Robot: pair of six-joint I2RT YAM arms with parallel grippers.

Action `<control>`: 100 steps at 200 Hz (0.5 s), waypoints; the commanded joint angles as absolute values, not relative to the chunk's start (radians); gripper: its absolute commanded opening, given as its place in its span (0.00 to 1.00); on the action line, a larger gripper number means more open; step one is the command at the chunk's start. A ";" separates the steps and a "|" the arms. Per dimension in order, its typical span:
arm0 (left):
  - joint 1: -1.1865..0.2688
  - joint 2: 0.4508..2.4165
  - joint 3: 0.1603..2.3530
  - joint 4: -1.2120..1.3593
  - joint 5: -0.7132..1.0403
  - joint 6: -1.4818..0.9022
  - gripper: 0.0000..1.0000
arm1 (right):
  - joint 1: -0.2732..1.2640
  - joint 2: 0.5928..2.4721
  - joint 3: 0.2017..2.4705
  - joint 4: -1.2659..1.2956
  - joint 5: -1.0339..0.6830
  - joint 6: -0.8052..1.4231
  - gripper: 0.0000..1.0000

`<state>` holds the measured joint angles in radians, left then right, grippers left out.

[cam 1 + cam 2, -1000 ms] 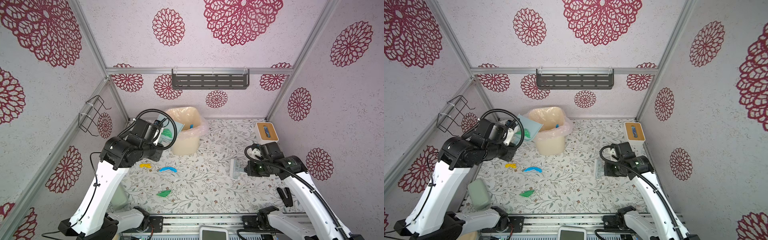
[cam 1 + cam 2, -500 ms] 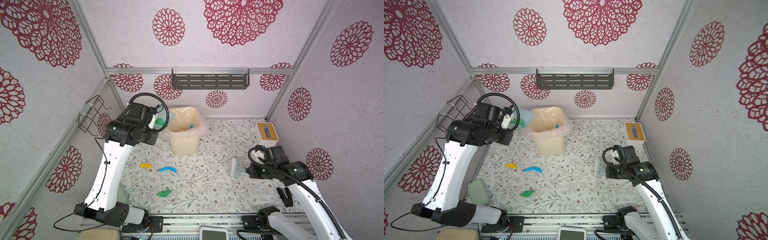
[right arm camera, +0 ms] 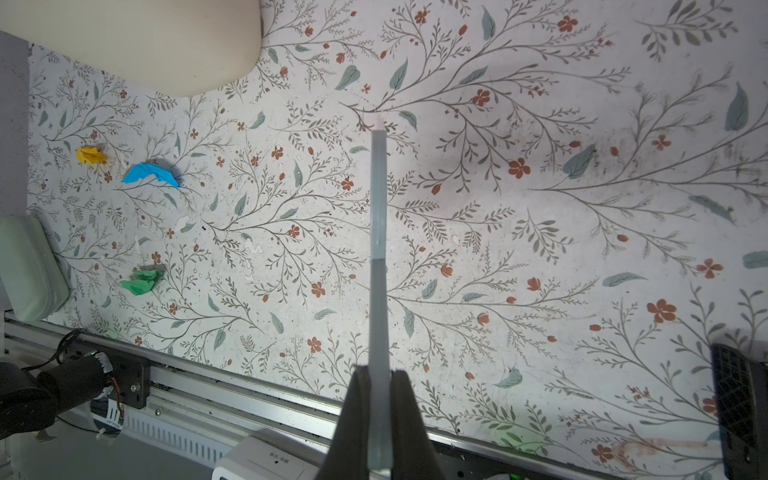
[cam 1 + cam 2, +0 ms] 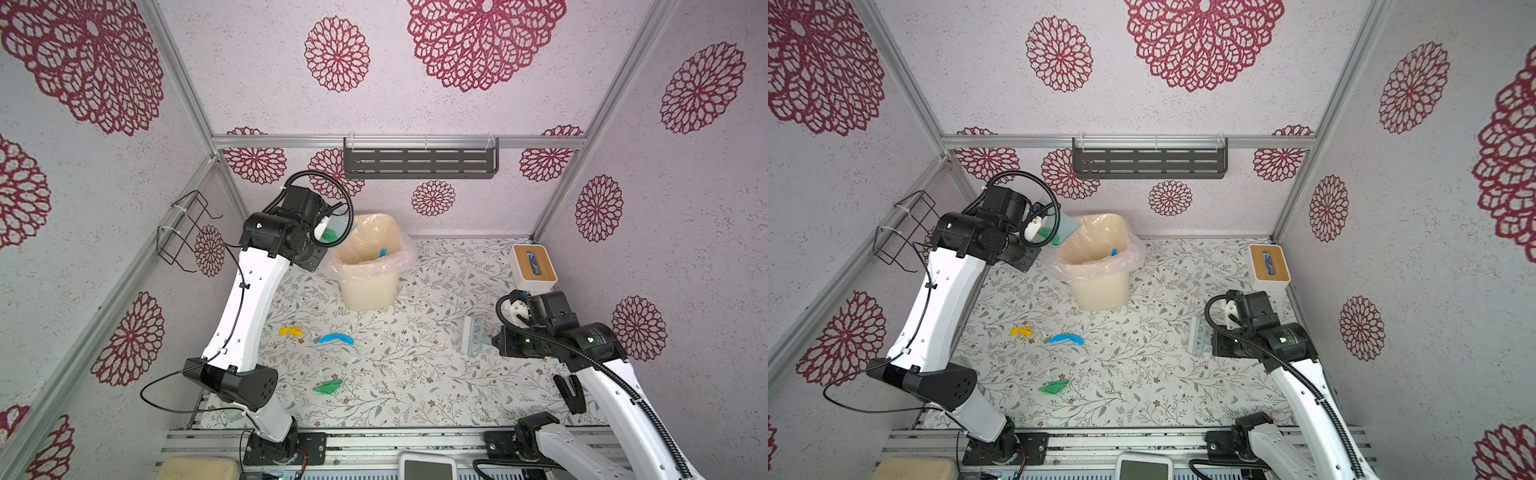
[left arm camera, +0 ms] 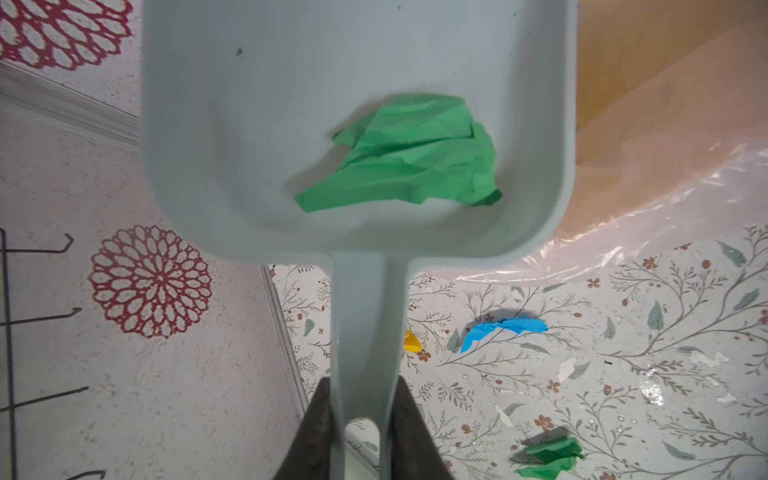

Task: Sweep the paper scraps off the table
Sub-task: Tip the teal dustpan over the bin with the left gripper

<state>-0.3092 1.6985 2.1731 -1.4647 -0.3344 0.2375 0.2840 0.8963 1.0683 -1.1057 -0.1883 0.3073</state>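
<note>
With the middle of the table (image 4: pixel 415 374) as the dial and twelve toward the back wall, the nearest of the paper scraps was a green scrap (image 4: pixel 328 386) at about eight o'clock. It lay loose and well apart from both arms. A little farther, at nine o'clock, lay a blue scrap (image 4: pixel 336 338), and near it, more to the outside, a yellow scrap (image 4: pixel 291 331). Small white flecks were around them; I could not tell if these were paper or wear of the print. At three o'clock the right gripper (image 3: pixel 380 374) was clenched on the thin handle of a brush (image 4: pixel 473 338). Its head was low over the table and well apart from all three scraps, so it was sweeping nothing.

Farther back, at eleven o'clock, stood the bin (image 4: pixel 368 291), and a blue piece (image 4: pixel 382 252) was already inside it. At the ten o'clock side of its mouth the left gripper (image 5: pixel 362 386) was grasping the handle of the dustpan (image 5: pixel 249 124). The pan was raised above the table, with one edge at the plastic liner (image 5: pixel 644 187). A second green scrap (image 5: pixel 407 158) lay in the pan, not yet tipped out.

By my judgement the task was about in the middle. At least one scrap was in the bin and one waited at its mouth. Three coloured scraps remained on the table — these would need another round of brush and pan. What lay deeper in the bin was hidden.
</note>
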 commanded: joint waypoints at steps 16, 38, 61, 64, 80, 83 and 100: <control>-0.375 1.758 2.210 -1.472 -0.468 0.333 0.00 | 0.278 0.904 1.078 -1.123 -0.189 0.288 0.00; -0.401 1.779 2.212 -1.462 -0.524 0.365 0.00 | 0.276 0.904 1.075 -1.119 -0.190 0.285 0.00; -0.416 1.789 2.206 -1.448 -0.581 0.391 0.00 | 0.274 0.900 1.070 -1.118 -0.195 0.281 0.00; -0.419 1.789 2.205 -1.446 -0.590 0.396 0.00 | 0.274 0.900 1.069 -1.118 -0.193 0.282 0.00; -0.433 1.795 2.199 -1.431 -0.638 0.422 0.00 | 0.274 0.895 1.066 -1.118 -0.192 0.280 0.00; -0.436 1.796 2.198 -1.428 -0.648 0.427 0.00 | 0.273 0.895 1.065 -1.117 -0.192 0.280 0.00; -0.446 1.801 2.187 -1.412 -0.677 0.456 0.00 | 0.273 0.893 1.060 -1.117 -0.193 0.278 0.00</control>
